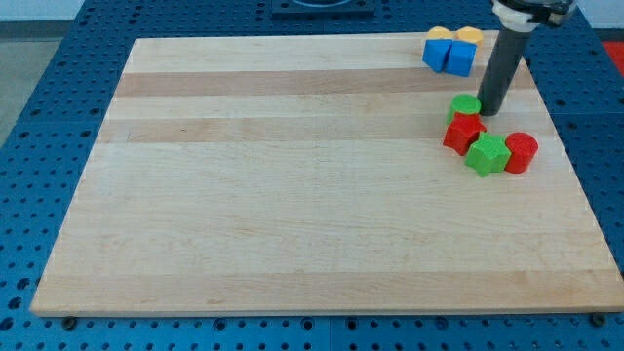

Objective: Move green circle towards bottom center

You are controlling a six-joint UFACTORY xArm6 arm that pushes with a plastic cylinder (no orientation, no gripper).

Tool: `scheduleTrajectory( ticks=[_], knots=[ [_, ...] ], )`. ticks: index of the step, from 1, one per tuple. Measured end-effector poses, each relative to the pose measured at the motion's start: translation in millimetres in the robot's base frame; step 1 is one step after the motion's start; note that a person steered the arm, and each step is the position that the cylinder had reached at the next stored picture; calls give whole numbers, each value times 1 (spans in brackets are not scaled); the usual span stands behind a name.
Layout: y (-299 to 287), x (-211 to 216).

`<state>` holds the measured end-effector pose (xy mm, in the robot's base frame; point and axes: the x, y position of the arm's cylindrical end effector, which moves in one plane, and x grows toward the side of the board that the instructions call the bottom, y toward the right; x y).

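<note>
The green circle sits on the counter toward the view's upper right, far from the bottom centre of the counter. Its lower edge touches the red star, which lies just below it in the view. The tip of the dark rod stands right against the green circle's right side, apparently in contact with it; the rod rises from there toward the view's top right and leaves the frame. The arm carries no tool that can open or close, only this plain rod, so nothing is being gripped.

Just below and to the right of the red star lies a green star, touching or nearly touching it. A red circle sits immediately to the right of the green star, touching it. These four blocks form a loose cluster near the counter's right edge.

Well above the green circle, at the counter's top right corner, two blue blocks stand side by side, touching each other; their exact shape is hard to make out. Two yellow blocks sit directly behind them against the counter's top edge, largely hidden by the blue ones.

The counter is a light wooden board resting on a blue perforated surface.
</note>
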<state>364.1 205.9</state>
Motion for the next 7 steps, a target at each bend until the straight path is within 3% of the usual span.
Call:
scheduleTrajectory(
  ticks=[4, 5, 7],
  knots=[
    [-123, 16],
    [-161, 43],
    [-170, 88]
  ],
)
